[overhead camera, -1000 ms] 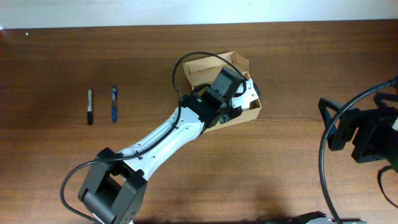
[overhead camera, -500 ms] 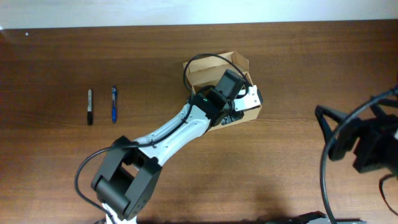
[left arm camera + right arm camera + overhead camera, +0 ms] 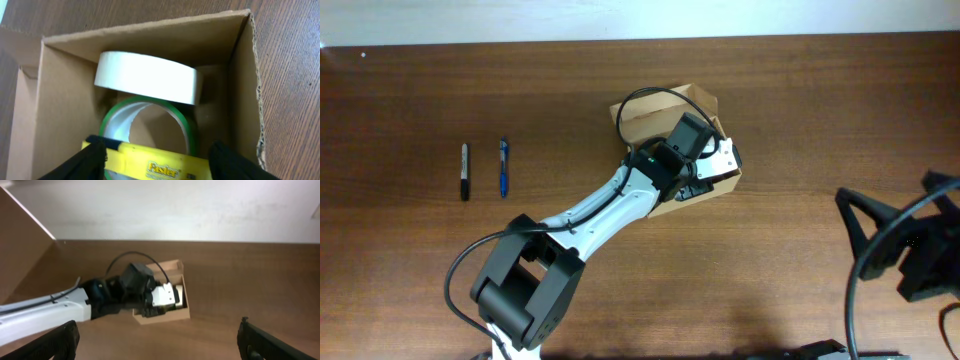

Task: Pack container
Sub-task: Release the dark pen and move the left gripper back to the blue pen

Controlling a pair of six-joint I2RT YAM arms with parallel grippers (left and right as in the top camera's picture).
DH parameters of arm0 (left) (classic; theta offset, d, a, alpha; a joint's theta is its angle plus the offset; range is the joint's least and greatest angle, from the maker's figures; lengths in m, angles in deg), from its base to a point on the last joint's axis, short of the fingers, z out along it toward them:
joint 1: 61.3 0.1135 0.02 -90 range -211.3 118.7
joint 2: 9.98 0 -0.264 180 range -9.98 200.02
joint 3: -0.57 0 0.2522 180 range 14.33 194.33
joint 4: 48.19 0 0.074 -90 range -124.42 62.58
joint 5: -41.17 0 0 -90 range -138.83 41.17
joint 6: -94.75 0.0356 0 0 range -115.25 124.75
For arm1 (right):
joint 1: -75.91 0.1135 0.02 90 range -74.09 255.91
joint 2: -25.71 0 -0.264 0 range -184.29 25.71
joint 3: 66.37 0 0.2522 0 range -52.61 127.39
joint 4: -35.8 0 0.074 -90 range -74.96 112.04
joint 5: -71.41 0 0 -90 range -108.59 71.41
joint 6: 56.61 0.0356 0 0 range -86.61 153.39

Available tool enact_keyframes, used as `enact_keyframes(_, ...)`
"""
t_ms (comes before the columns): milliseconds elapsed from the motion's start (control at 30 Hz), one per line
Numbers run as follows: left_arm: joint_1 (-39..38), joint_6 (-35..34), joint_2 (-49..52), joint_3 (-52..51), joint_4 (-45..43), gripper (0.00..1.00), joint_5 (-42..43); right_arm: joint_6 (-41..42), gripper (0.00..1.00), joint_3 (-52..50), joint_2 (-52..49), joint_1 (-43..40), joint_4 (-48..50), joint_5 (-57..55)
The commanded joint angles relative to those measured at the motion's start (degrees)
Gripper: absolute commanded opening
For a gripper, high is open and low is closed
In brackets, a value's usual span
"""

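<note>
Container (image 3: pixel 642 116) sits on the worktop (image 3: pixel 820 110) in the upper middle of the overhead frame, with your left tool (image 3: pixel 156 159) hanging right over its open top. In the left wrist view a yellow printed item (image 3: pixel 175 163) bridges the two fingers at the bottom edge, lying across a green tape roll (image 3: pixel 111 120) below a white tape roll (image 3: pixel 150 77). You cannot tell whether the fingers clamp it or merely flank it. Leave it on the green roll, keep off the cardboard wall at frame right, then open fully and rise straight. Only this view shows the contents. Overhead the arm hides them, yet that view alone shows a black marker (image 3: pixel 465 171) and a blue pen (image 3: pixel 504 167) at frame left, well apart from the container. Your right tool (image 3: pixel 159 330) is spread wide, holding nothing.
</note>
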Motion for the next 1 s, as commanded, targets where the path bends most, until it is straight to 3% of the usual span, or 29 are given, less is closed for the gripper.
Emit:
enact_keyframes(0, 0.02, 0.42, -1.25, 1.22, 0.46, 0.70, 1.03, 0.44, 0.99, -3.02, -0.35, -0.44, -0.37, 0.70)
enact_keyframes(100, 0.04, 0.00, -4.17, 2.64, 0.46, 0.71, -0.92, 0.44, 0.99, -4.81, -0.35, -0.44, -0.37, 0.35)
enact_keyframes(200, 0.33, -0.07, -7.52, 5.03, 0.46, 0.75, -8.02, 0.44, 0.99, -5.68, -0.35, -0.44, -0.37, -0.83)
enact_keyframes(367, 2.97, -6.82, -12.57, 10.40, 1.77, 0.75, -13.90, 0.42, 0.99, -5.68, -0.35, -0.44, -0.37, -1.03)
enact_keyframes(500, 6.82, -15.43, -15.21, 14.40, 8.39, 0.74, -12.31, 0.24, 0.99, -5.68, -0.35, -0.44, -0.37, -1.60)
enact_keyframes(767, 19.39, -42.56, -14.01, 15.39, 26.91, 0.64, -12.09, 0.22, 0.99, -5.68, -0.35, -0.44, -0.37, -1.88)
enact_keyframes(967, 30.91, -52.28, -9.27, 15.39, 37.83, 0.64, -9.90, -0.04, 0.99, -5.68, -0.35, -0.44, -0.37, -1.86)
